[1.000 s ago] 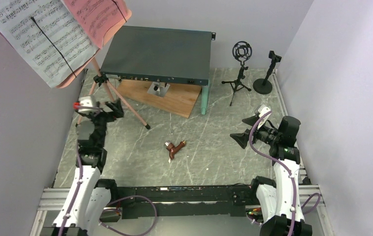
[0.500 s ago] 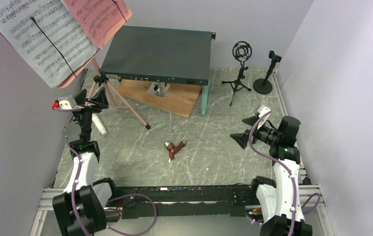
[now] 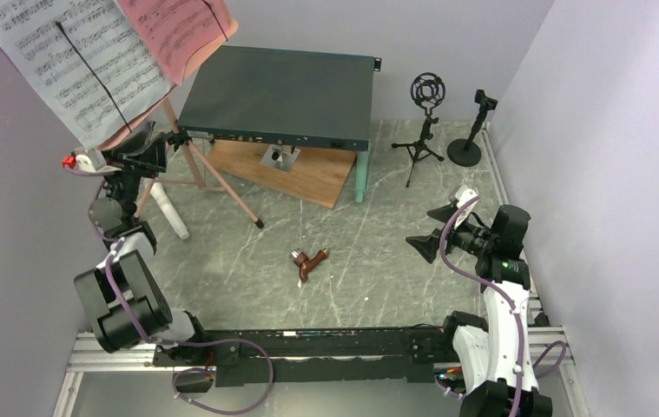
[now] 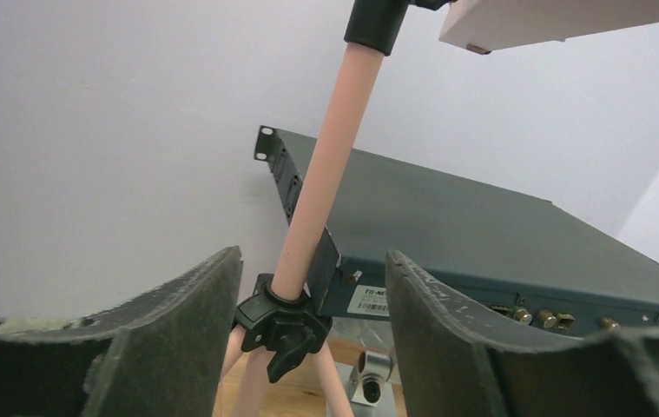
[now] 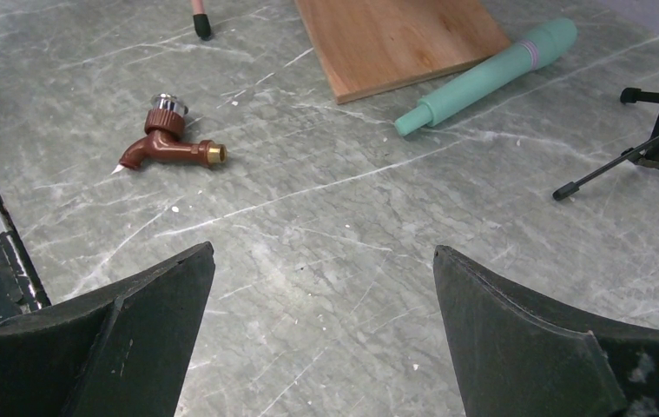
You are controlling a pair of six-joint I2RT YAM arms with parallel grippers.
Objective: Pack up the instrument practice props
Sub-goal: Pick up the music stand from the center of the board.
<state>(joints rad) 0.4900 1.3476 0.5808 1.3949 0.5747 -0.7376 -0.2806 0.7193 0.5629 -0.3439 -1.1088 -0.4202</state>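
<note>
Currently the left gripper [image 4: 310, 254] is raised at the pink stand pole [image 4: 326, 165], fingers partly spread. The pole and its black clamp collar [image 4: 282, 328] sit in the gap between the pads, with clear space on each side and no contact seen. A white page [image 3: 56, 61] and a pink page [image 3: 178, 30] rest on the stand above.

The right gripper [image 5: 321, 256] has its fingers wide, nothing between them, over the table [image 5: 326, 200]. The mint microphone [image 5: 490, 74] lies beyond it, just beside the wooden board [image 5: 395, 39]. The white microphone [image 3: 168, 208] lies near the stand legs. The black mic mounts [image 3: 425, 117] stand far right.
</note>
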